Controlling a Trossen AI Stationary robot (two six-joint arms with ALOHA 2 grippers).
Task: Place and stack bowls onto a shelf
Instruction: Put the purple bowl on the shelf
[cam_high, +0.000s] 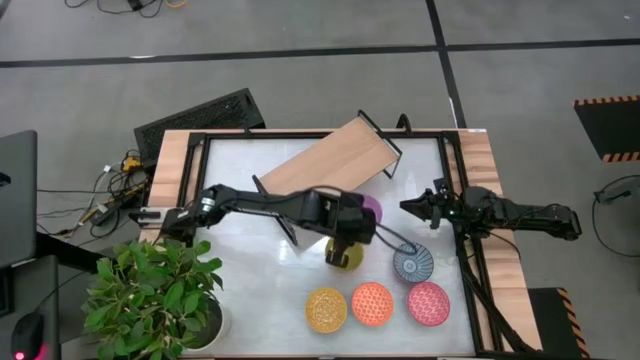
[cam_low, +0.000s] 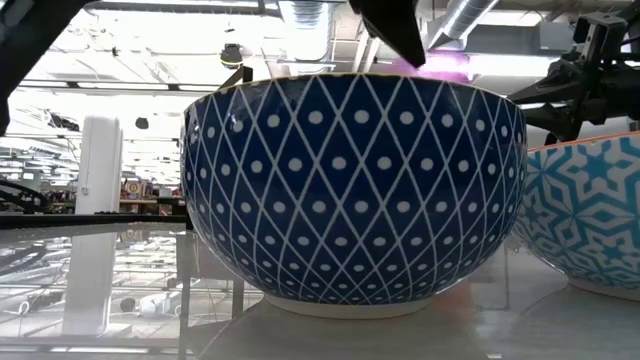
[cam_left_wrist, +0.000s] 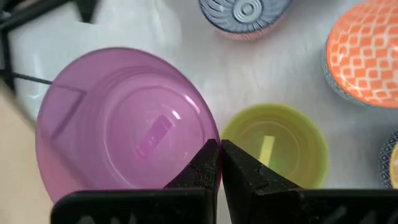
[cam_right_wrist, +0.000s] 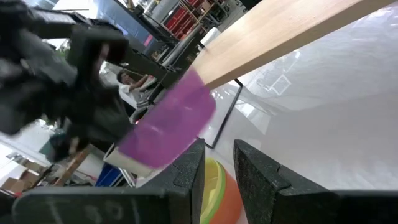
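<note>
From above, my left gripper (cam_high: 352, 228) carries the purple bowl (cam_high: 369, 209) just off the shelf's (cam_high: 330, 160) near edge; I worry it clips the board. Low down, a blue-white bowl (cam_low: 355, 190) blocks nearly everything. Left wrist: fingers (cam_left_wrist: 205, 163) pinch only its rim, so it could slip. Right wrist: right gripper (cam_right_wrist: 217, 163) waits, slightly apart.

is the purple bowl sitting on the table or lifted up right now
Lifted. The left gripper is shut on the purple bowl's rim, and the right wrist view shows it tilted in the air beside the shelf, above the yellow bowl.
</note>
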